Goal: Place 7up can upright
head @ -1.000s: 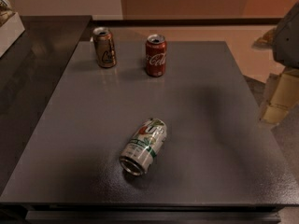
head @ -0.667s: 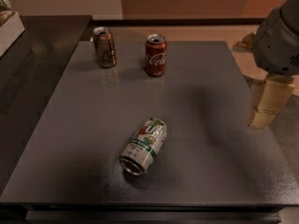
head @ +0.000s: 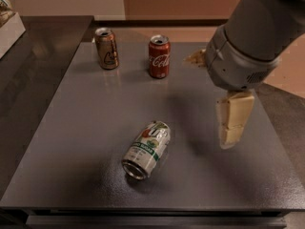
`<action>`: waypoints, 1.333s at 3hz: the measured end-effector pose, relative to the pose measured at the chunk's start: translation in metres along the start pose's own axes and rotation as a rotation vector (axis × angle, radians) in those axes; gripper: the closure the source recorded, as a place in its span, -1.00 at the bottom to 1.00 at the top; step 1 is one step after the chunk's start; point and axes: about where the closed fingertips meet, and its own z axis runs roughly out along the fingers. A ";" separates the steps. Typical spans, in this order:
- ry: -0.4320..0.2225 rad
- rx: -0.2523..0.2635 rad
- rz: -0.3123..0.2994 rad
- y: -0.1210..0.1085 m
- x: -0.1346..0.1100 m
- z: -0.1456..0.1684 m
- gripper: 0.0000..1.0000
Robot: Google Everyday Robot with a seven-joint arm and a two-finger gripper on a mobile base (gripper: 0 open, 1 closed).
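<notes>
Since a second ago the cream-coloured end effector (head: 232, 120) has swung in from the right edge and now hangs over the right part of the flat dark grey desk (head: 90, 128), pointing down, with the bulky grey arm housing (head: 243, 51) above it; the three cans lie and stand where they did. Nearest the front edge, the silver-white aluminium 7up can with green lettering (head: 147, 149) lies on its side in the middle of the desk, its open mouth turned toward the front and its base angled back and to the right. The end effector is to the can's right, apart from it, holding nothing; it is spread fully open. Toward the far edge stand the red Coca-Cola can (head: 159, 56) and, left of it, the brown-gold can (head: 106, 47), both upright.
</notes>
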 end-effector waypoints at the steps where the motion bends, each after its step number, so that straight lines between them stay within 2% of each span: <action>1: -0.026 -0.028 -0.201 0.005 -0.040 0.017 -1.00; 2: -0.027 -0.055 -0.370 0.010 -0.069 0.032 -1.00; 3: -0.023 -0.091 -0.506 0.018 -0.087 0.049 -1.00; 4: 0.006 -0.123 -0.607 0.024 -0.096 0.068 -1.00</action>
